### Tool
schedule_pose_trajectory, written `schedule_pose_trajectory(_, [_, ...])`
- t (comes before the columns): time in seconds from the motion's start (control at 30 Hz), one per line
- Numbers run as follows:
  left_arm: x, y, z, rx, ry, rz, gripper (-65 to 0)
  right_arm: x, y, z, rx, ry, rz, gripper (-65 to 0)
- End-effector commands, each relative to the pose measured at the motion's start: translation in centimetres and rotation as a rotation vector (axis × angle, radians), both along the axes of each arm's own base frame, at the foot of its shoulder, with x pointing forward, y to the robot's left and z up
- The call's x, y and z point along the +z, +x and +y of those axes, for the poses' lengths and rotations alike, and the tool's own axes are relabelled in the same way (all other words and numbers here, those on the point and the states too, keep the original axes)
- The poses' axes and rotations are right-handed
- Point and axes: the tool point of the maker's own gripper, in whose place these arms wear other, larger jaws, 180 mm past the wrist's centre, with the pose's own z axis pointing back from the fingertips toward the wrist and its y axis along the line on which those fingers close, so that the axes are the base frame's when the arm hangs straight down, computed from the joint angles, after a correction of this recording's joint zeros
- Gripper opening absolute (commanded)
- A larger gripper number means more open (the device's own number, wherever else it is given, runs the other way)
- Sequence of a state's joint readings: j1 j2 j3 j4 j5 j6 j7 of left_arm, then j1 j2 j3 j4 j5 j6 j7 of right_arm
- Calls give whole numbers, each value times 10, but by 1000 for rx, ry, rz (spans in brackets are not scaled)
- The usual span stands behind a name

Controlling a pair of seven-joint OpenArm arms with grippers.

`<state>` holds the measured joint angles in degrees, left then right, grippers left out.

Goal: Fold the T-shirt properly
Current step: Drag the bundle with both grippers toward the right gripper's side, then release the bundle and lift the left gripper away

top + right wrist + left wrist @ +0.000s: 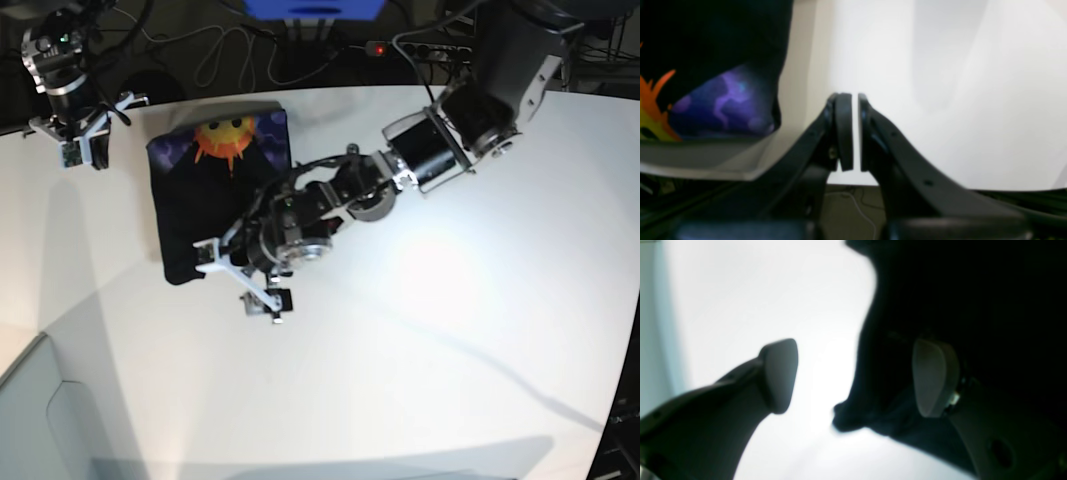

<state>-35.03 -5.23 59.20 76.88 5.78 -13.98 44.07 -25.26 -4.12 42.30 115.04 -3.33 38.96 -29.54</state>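
Observation:
The T-shirt (190, 205) lies folded into a black rectangle at the back left of the white table (450, 330), its orange sun face print (226, 137) facing up at the far end. My left gripper (240, 283) is open at the shirt's near right corner. In the left wrist view its jaws (857, 376) stand wide apart, one pad (933, 376) over the black cloth (973, 306) and the other over bare table, gripping nothing. My right gripper (82, 152) is shut and empty, off the shirt's far left corner. The right wrist view shows its pads (855, 131) together, with the purple print patch (726, 100) to the left.
The table's back edge runs just behind the shirt and the right gripper. Beyond it are cables and a power strip (400, 48) on the dark floor and a blue object (315, 8). The left arm (430, 150) stretches across the table's middle from the back right.

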Motion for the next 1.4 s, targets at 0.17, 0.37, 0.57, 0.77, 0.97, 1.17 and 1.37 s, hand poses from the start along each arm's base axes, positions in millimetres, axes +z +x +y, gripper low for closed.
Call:
schedule_pose_trajectory(0.17, [72, 37, 28, 142, -200, -118, -130, 10, 4, 3, 29, -3, -39, -647])
schedule_pose_trajectory(0.37, [99, 62, 117, 382, -291, -181, -130, 13, 10, 23, 85, 16, -50, -648])
schedule_pose_trajectory(0.57, [127, 54, 240, 689, -371, -284, -130, 11, 17, 77, 228, 90, -55, -648])
schedule_pose_trajectory(0.77, [141, 6, 341, 967, -390, -383, -130, 8, 19, 112, 318, 147, -53, -648])
schedule_pose_trajectory(0.97, [133, -53, 416, 1182, -317, -408, -130, 3, 11, 112, 321, 148, -26, -648])
schedule_pose_trajectory(1.17, [117, -101, 453, 1311, -392, -333, -130, -26, -2, 111, 302, 194, 51, -648])
schedule_pose_trajectory(1.37, [100, -134, 460, 1357, -417, -246, -131, -47, -1, 104, 295, 213, 98, -648])
